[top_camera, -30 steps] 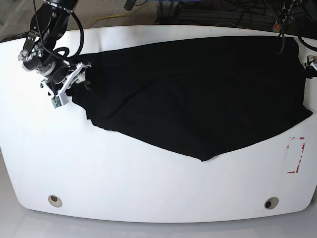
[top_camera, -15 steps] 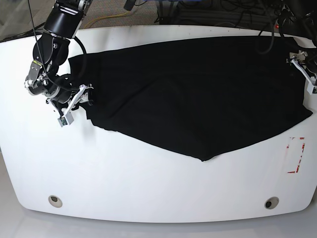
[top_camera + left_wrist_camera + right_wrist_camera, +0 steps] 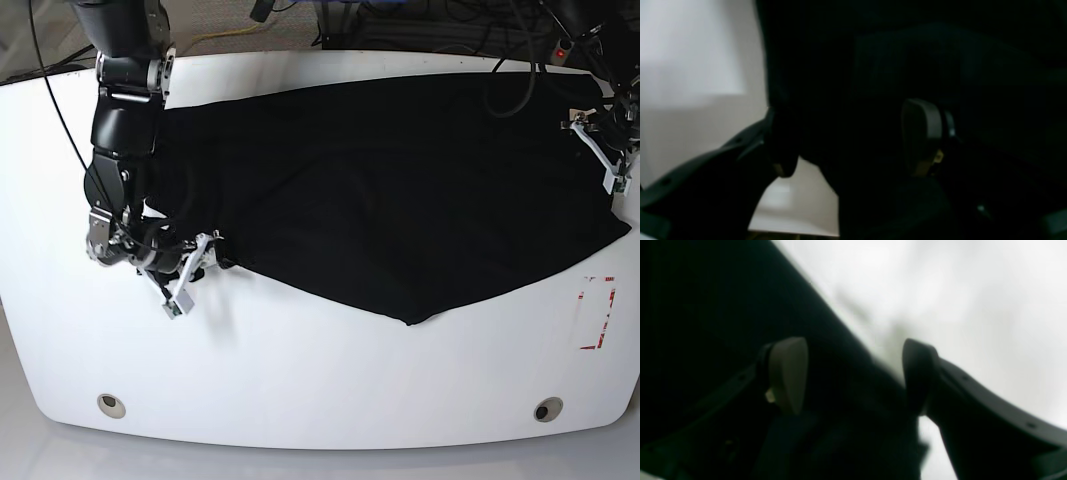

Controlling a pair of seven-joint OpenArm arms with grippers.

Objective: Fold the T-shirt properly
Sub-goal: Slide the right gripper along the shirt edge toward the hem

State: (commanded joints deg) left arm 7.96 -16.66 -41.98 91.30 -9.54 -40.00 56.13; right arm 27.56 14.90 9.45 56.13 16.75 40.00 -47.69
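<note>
Although the T-shirt (image 3: 400, 200) is spread wide across the worktop (image 3: 330, 400), its outline already suggests a partial fold: in the base view the cloth reaches from about ten o'clock to three o'clock, with a fairly straight edge along twelve and a blunt point dipping towards six. Whether that shape comes from a finished first fold or simply from how the fabric lies, I cannot tell, black on black hiding the layers. Either way, the job looks to be in its early part, since no compact rectangle has been formed.

At nine o'clock, the right hand (image 3: 195, 272) is by the cloth's slanting lower edge; its fingers stand apart in the right wrist view, the shirt's border running between them, and nothing appears pinched. At two o'clock, the left hand (image 3: 597, 155) is over the far side of the shirt, its fingers likewise parted, with dark fabric showing beyond them.

What remains, as I judge it, is most of the work: gripping edges, bringing the sides inward, doubling the length and smoothing the result. The slanting lower border and the protruding corner near four o'clock (image 3: 612, 230) would still need squaring.
</note>
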